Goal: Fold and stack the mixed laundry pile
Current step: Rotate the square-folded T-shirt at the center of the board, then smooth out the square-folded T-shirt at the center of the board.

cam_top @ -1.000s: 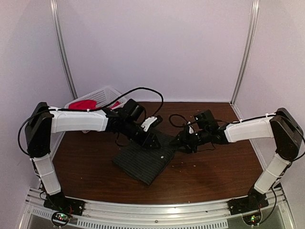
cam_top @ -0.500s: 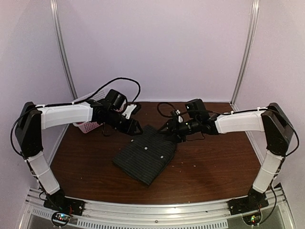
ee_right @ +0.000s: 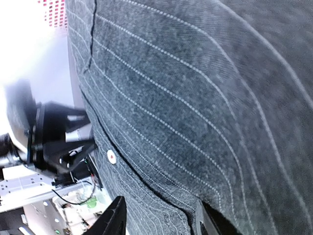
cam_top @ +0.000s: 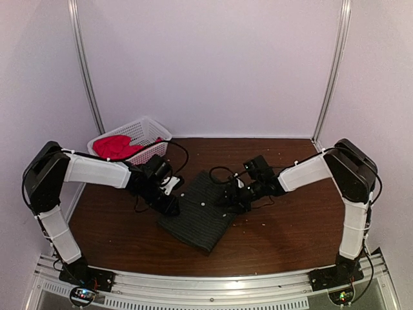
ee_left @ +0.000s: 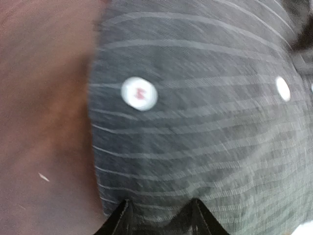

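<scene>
Pale lilac walls enclose the cell, and a dark brown wooden table forms the work surface.

1. Locate the charcoal pinstriped button shirt. It lies folded into a compact, roughly rectangular block at the middle of the table, set at an angle to the table edges.
2. Locate the red-pink T-shirt. It sits bunched inside the white lattice basket at the far left corner, well apart from the shirt.
3. Check the left gripper. It is low at the shirt's left edge. In the left wrist view its two black fingertips stand apart over the striped cloth and pinch nothing. You cannot tell whether they touch the fabric.
4. Check the right gripper. It is low at the shirt's far right edge, facing the left one across the garment. In the right wrist view its fingers are likewise spread over the cloth, with nothing clamped between them.
5. Inspect for markings. A white button near the shirt's edge carries a red mark at its centre, too blurred to read. You will find no other mark on the shirt that can be read.
</scene>
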